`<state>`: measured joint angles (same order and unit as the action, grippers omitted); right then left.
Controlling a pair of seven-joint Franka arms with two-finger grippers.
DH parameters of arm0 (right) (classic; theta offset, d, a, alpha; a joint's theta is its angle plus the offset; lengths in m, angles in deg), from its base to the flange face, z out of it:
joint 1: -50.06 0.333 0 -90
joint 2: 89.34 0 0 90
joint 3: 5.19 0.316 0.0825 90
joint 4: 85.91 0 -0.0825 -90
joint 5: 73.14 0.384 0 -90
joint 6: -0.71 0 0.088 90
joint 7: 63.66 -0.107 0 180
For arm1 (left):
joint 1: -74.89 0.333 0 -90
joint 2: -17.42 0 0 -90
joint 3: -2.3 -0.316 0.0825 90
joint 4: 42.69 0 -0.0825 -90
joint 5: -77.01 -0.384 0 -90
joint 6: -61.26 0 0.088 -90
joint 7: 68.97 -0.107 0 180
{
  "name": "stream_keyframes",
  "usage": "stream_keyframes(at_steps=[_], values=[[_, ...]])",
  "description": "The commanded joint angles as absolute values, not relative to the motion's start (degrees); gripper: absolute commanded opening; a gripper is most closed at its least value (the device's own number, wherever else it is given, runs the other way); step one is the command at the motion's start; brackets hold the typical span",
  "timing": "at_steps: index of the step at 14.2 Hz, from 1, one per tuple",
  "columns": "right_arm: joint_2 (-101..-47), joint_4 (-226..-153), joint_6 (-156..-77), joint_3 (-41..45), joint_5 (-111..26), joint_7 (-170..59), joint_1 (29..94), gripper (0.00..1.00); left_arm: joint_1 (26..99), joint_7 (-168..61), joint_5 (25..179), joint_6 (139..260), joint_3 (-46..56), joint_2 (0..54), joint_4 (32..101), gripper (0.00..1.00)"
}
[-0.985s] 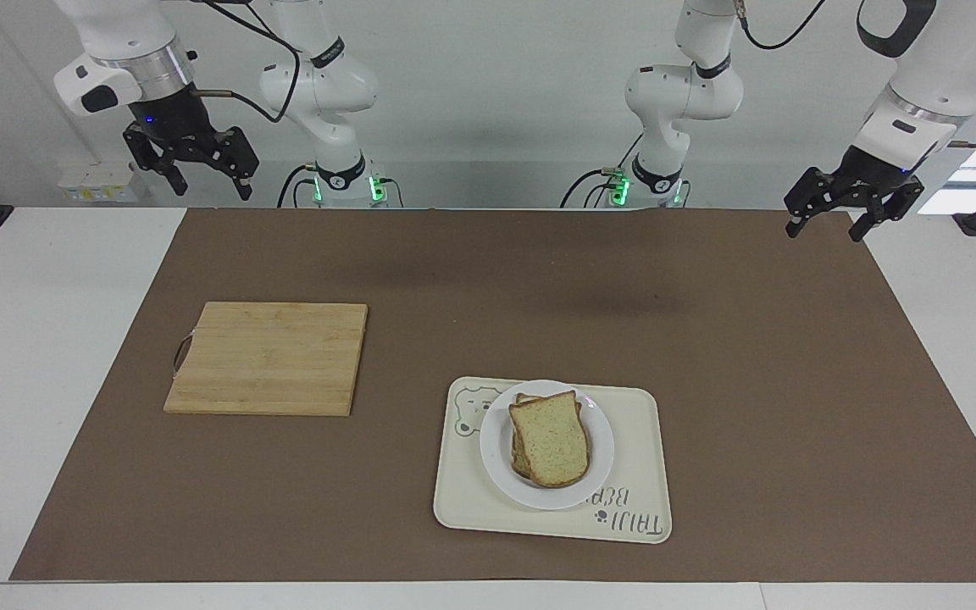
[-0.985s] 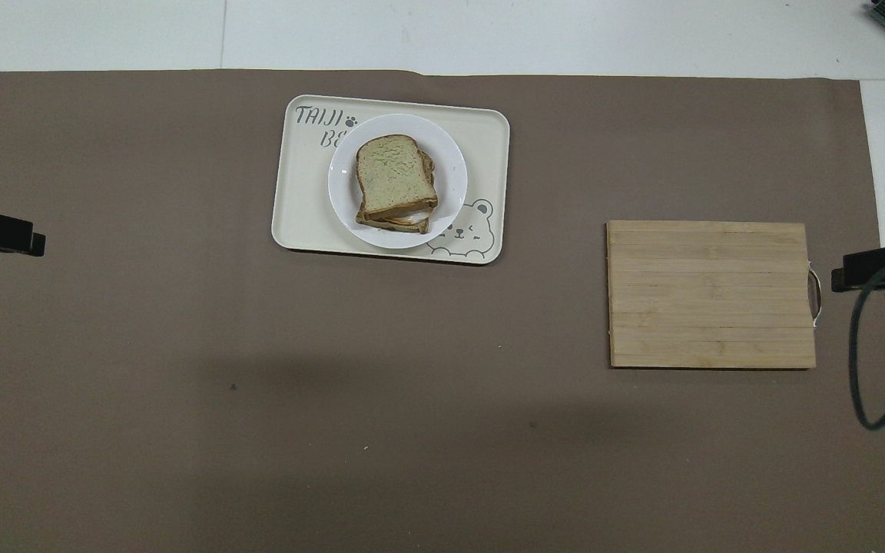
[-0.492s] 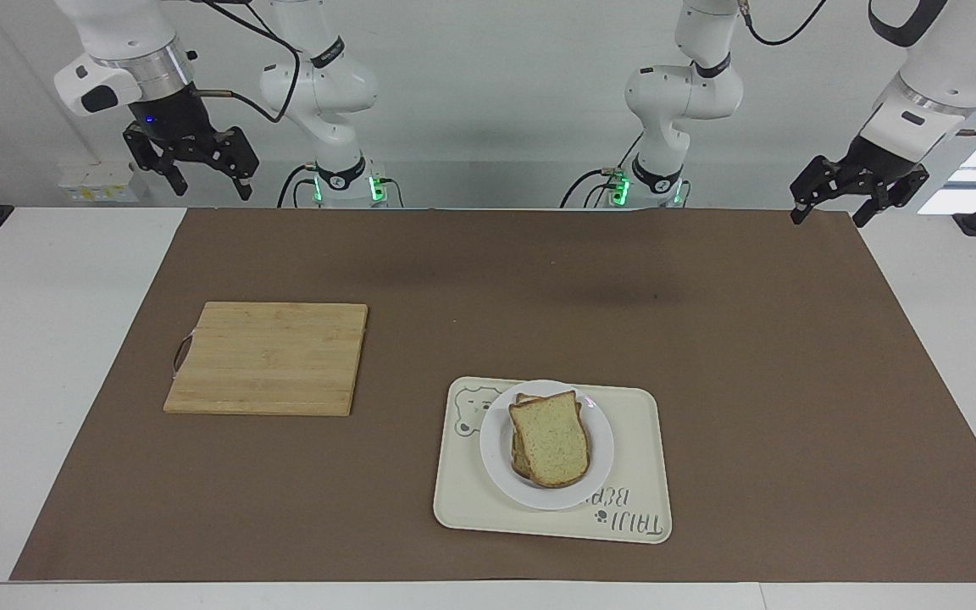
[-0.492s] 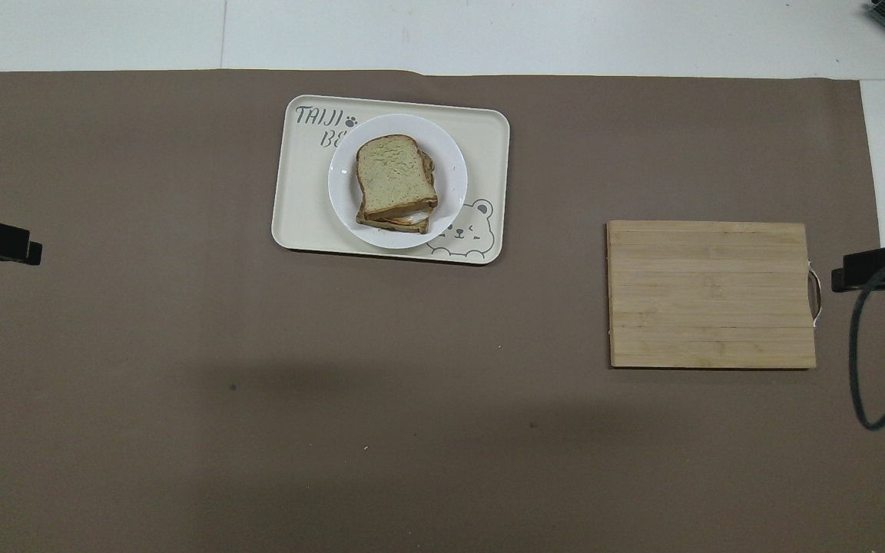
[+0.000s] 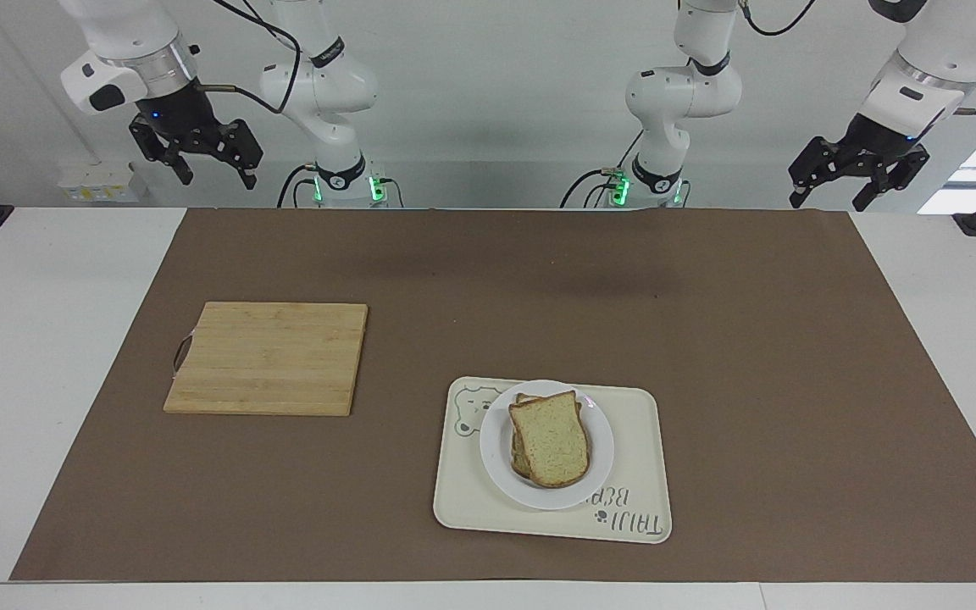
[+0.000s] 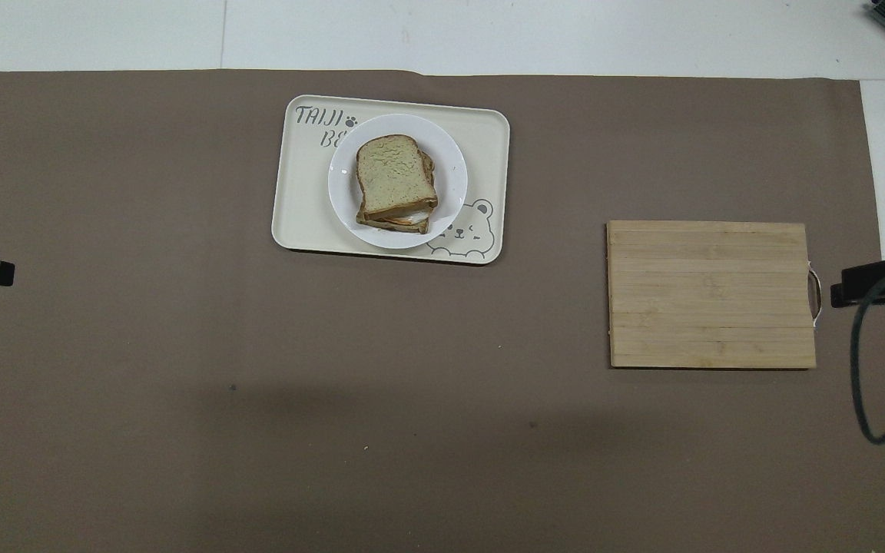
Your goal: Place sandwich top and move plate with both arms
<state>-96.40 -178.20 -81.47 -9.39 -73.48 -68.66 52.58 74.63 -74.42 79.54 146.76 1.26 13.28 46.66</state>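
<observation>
The bread slice [image 5: 549, 437] is sitting atop the sandwich on the plate [image 5: 598, 474], at the tray's [image 5: 640, 424] centre. Left gripper [image 5: 828, 191] and right gripper [image 5: 215, 171] are hanging empty, fingers spread; nothing is left but parking clear.

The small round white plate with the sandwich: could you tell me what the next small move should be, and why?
Probably none beyond parking: the pale bread slice tops the stack on the small round white plate, which sits on the cream rectangular tray; both open claws, left and right, hang raised, holding nothing.
</observation>
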Motion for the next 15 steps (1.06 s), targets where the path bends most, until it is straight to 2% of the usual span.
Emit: stream_keyframes(at_steps=[1, 4, 7, 15], values=[[-96.9, -178.4, -80.9, -9.1, -73.5, -67.1, 51.5, 1.0, 75.6, -74.7, 78.3, 146.2, 1.7, 12.8, 46.5, 1.0], [-98.1, -178.4, -80.2, -9.1, -73.9, -66.7, 51.2, 1.0, 74.7, -74.5, 78.3, 145.7, 1.9, 12.7, 46.5, 1.0], [-98.2, -178.8, -83.6, -8.6, -73.3, -66.8, 51.8, 1.0, 74.5, -74.5, 78.4, 144.8, 2.5, 12.6, 46.8, 1.0], [-98.1, -180.0, -85.3, -7.7, -73.1, -66.8, 53.1, 1.0, 73.5, -74.5, 78.6, 144.3, 3.5, 12.1, 47.1, 1.0]])
